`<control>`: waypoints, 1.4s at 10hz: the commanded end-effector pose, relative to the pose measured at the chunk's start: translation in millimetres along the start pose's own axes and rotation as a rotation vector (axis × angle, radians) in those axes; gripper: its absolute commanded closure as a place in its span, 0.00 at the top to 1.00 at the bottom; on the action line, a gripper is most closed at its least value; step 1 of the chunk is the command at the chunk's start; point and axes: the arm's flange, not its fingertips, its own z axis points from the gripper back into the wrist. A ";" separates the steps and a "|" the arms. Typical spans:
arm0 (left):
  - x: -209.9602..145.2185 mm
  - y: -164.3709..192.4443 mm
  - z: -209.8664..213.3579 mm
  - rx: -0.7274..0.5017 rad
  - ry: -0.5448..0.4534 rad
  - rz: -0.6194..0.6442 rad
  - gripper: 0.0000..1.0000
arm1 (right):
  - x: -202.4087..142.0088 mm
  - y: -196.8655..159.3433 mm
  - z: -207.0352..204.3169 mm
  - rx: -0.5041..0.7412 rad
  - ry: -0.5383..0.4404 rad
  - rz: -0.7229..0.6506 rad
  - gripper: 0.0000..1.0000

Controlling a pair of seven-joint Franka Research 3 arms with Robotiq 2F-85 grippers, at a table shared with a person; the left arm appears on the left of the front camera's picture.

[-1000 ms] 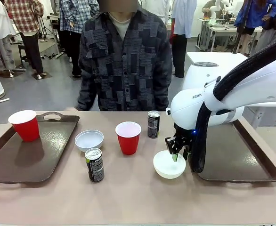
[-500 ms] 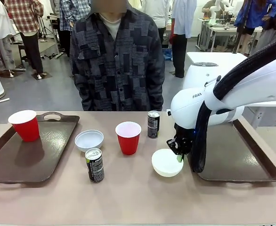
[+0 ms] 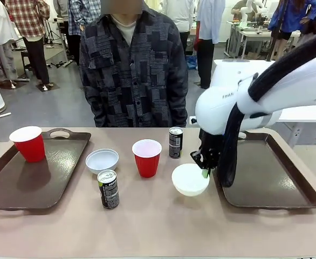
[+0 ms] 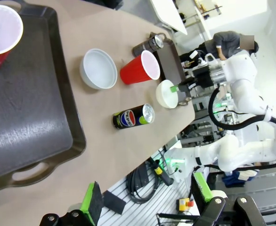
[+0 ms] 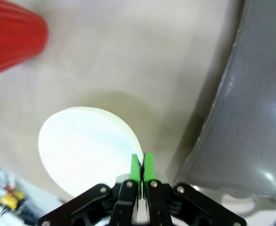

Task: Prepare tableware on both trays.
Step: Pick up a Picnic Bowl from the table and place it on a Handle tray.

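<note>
One round white bowl (image 3: 190,179) is held by the right pincer (image 3: 205,171), whose green pads are squeezed tight on the bowl's rim. A second ago this bowl sat lower, on the tan table (image 3: 147,226). Now it is up a little, just beside the left rim of the right dark brown shiny tray (image 3: 271,186). The white arm is higher too, and the person in the patchwork shirt (image 3: 134,65) has stepped a little to the left. The rest has not moved. A red plastic cup (image 3: 28,143) stands on the left dark brown tray (image 3: 61,183). On the table between the trays are a second white bowl (image 3: 102,160), a second red cup (image 3: 146,157), a near dark can with a silver top (image 3: 108,189) and a far dark can (image 3: 175,142). The right wrist view shows the pads pinching the rim from close by, with a shadow under the bowl, so it looks lifted off the table. The left wrist view shows the left pincer (image 4: 145,188) with its fingers spread wide apart, looking down on the left tray, and a blue round mark on the near can.
</note>
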 end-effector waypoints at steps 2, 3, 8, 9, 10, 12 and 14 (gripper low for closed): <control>-0.3 1.0 0.9 -0.018 -0.007 -0.021 1.00 | -0.6 9.3 62.1 0.049 -0.010 0.041 0.00; -0.3 1.0 0.9 -0.018 -0.007 -0.021 1.00 | -1.2 16.0 77.7 0.041 -0.022 0.052 0.00; -0.3 1.0 0.9 -0.018 -0.007 -0.021 1.00 | 2.5 -26.9 100.2 0.050 0.072 0.125 0.00; -0.3 1.0 0.9 -0.018 -0.007 -0.021 1.00 | 2.8 -54.1 100.9 0.071 0.090 0.131 0.00; -0.3 1.0 0.9 -0.018 -0.007 -0.021 1.00 | 2.2 -75.4 101.0 0.057 0.090 0.126 0.00; -0.3 1.0 0.9 -0.018 -0.007 -0.021 1.00 | 1.1 -113.7 103.4 0.066 0.069 0.111 0.00; -0.3 1.0 0.9 -0.018 -0.007 -0.021 1.00 | 0.4 -144.7 104.5 0.061 0.048 0.107 0.00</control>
